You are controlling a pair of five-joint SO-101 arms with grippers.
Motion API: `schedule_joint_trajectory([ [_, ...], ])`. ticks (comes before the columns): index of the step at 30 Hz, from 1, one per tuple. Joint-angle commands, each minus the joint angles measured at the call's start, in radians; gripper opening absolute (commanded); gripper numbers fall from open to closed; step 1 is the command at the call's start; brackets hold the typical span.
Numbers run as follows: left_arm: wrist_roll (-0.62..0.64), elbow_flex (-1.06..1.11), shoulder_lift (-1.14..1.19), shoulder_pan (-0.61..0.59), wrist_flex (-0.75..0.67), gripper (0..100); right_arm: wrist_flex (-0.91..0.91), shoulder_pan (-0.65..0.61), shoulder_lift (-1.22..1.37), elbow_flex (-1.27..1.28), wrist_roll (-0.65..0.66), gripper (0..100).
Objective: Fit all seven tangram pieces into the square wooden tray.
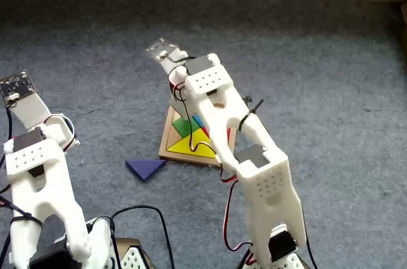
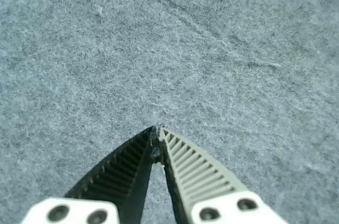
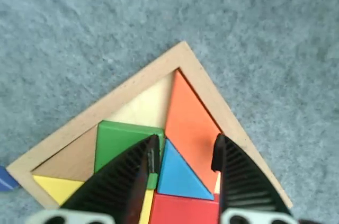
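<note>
The square wooden tray lies under my right gripper, which hangs open just above it with nothing between its fingers. In the tray sit an orange parallelogram, a green square, a light blue triangle, a red piece and a yellow triangle. A wood-coloured triangle lies beside the green square. A dark blue triangle lies on the carpet just left of the tray. My left gripper is shut and empty over bare carpet.
Grey carpet covers the whole surface. The right arm stretches over the tray and hides much of it from above. The left arm stands at the near left, apart from the tray. A pale wall edge runs along the back.
</note>
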Motion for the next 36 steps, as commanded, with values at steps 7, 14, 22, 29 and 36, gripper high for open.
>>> schedule_joint_trajectory([
  [7, 0.002, -0.007, -0.022, 0.018, -0.017, 1, -0.047, 0.001, -0.051, 0.031, -0.018, 16.6],
  [14, 0.002, -0.007, -0.022, 0.018, -0.017, 1, -0.010, 0.031, -0.061, 0.038, -0.017, 16.6],
  [22, 0.002, -0.007, -0.022, 0.018, -0.017, 1, 0.128, 0.024, -0.237, 0.047, -0.020, 16.6],
  [29, 0.002, -0.007, -0.022, 0.018, -0.017, 1, 0.127, 0.030, -0.498, 0.289, -0.023, 16.6],
  [36, -0.092, -0.007, -0.024, 0.107, -0.012, 1, 0.122, 0.033, -0.839, 0.610, -0.025, 16.6],
])
